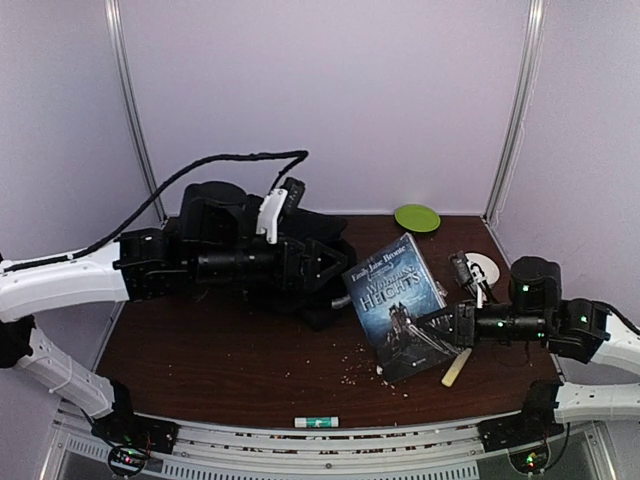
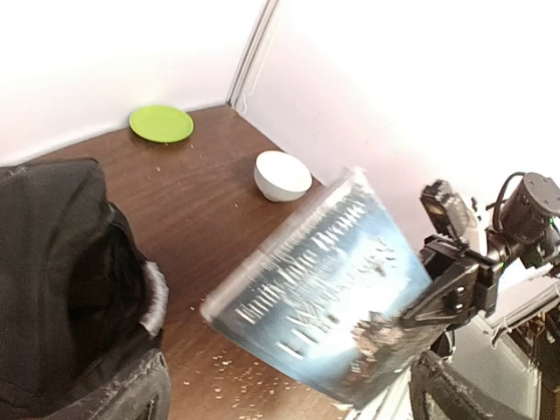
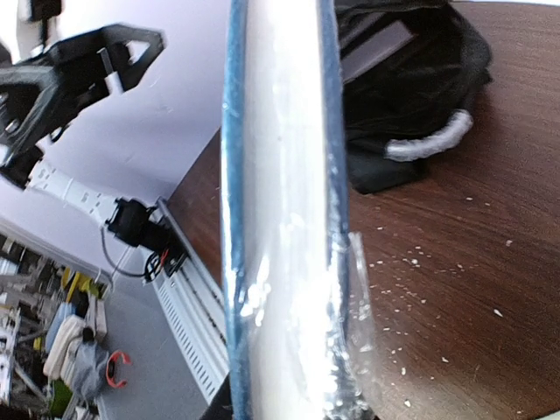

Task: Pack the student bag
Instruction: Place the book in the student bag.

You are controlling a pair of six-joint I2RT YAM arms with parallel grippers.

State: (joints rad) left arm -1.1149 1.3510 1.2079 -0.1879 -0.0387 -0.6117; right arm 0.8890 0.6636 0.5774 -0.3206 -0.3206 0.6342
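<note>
Your right gripper is pinching the lower right edge of the book, its fingers closed on the cover; it is holding the book tilted, clear of the table in the left wrist view, with the title facing up; a pale stick is lying on the wood just beneath that gripper, and a white bowl is sitting behind it; your left gripper is reaching across the student bag, though I cannot tell how far its fingers are parted; the bag is lying at the far left of the table, beside the book; a green plate is resting by the back wall.
</note>
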